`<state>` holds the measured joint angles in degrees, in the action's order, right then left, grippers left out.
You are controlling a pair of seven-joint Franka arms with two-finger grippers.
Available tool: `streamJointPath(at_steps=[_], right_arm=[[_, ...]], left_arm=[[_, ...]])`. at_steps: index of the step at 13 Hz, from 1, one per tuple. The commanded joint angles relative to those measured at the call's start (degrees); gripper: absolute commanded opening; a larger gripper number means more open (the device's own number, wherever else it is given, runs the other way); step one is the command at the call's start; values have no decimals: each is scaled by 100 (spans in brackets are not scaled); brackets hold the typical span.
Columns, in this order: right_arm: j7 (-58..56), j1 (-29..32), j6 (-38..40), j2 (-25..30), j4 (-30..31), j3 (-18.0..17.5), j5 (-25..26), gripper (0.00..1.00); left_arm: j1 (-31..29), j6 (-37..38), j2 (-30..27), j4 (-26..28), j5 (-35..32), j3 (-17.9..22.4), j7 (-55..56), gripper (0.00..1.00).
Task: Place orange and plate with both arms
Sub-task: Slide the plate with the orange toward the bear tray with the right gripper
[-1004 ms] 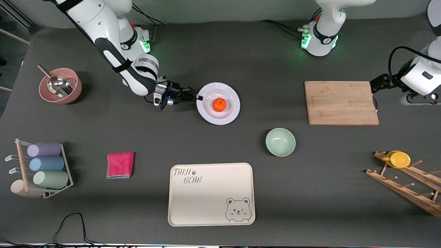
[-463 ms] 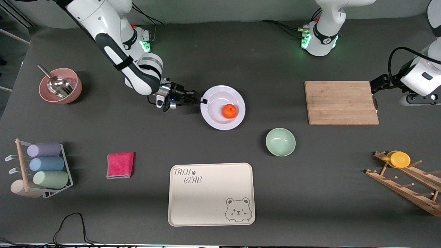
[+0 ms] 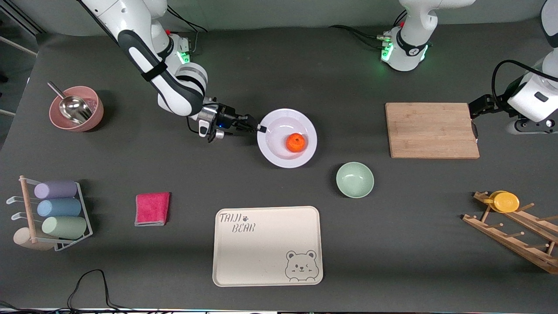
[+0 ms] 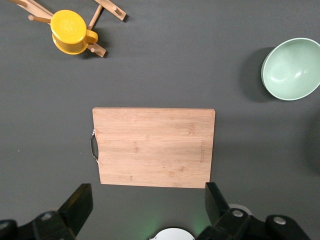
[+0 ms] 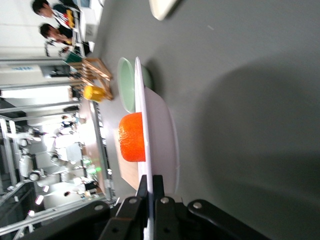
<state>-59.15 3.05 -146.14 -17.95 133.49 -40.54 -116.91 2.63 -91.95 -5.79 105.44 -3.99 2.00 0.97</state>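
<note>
Reaching from its base toward the middle of the counter, the right hand (image 3: 260, 128) is clamped on the rim of the round pale lavender-white plate (image 3: 279, 153). The small bright-orange orange (image 3: 295, 142) lies in the plate, off its middle, toward the left arm's end. A mint-green round bowl (image 3: 355, 179) stands nearer to the front camera than the plate, and a cream rectangular bear tray (image 3: 267, 246) lies nearer still. The left hand (image 3: 473, 110) hangs by the edge of the rectangular bamboo cutting board (image 3: 433, 130) and waits.

From the left wrist, the two dark fingers (image 4: 77, 206) of the left hand (image 4: 146, 206) stand wide apart with nothing between them, above the cutting board (image 4: 154, 147). The green bowl (image 4: 292, 69) and a yellow cup (image 4: 71, 32) on a wooden rack are also seen.

From the right wrist, the right hand (image 5: 151, 186) has its fingers pressed together on the thin plate edge (image 5: 159, 135). The orange (image 5: 132, 137) rests in the plate, and the green bowl (image 5: 127, 84) shows near it.
</note>
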Motion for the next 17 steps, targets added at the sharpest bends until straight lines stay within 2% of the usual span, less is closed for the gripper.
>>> streamJointPath(at_steps=[1, 3, 5, 7, 12, 14, 17], right_arm=[[377, 99, -63, 3, -691, -25, -42, 0], [518, 160, -72, -225, -1165, 10, 254, 0], [771, 161, -64, -533, -1718, 343, 755, 0], [1464, 161, -64, -893, -2377, 493, 1615, 0], [2450, 152, -29, -1982, -3985, 862, 3171, 0], [2863, 152, 120, -2413, -4610, 1082, 3971, 0], [3067, 152, 463, -3080, -5401, 1363, 4492, 0]], left_arm=[[-17, 46, -10, -6, 47, 11, -89, 100], [-8, 55, -1, -6, 56, 11, -89, 100], [-17, 37, 25, -6, 56, 11, -89, 100], [-17, 37, 43, -6, 56, 11, -89, 100], [-26, 28, 52, 3, 65, 20, -89, 100], [-26, 28, 61, -14, 74, 20, -89, 100], [-26, 37, 78, -23, 74, 20, -89, 100]])
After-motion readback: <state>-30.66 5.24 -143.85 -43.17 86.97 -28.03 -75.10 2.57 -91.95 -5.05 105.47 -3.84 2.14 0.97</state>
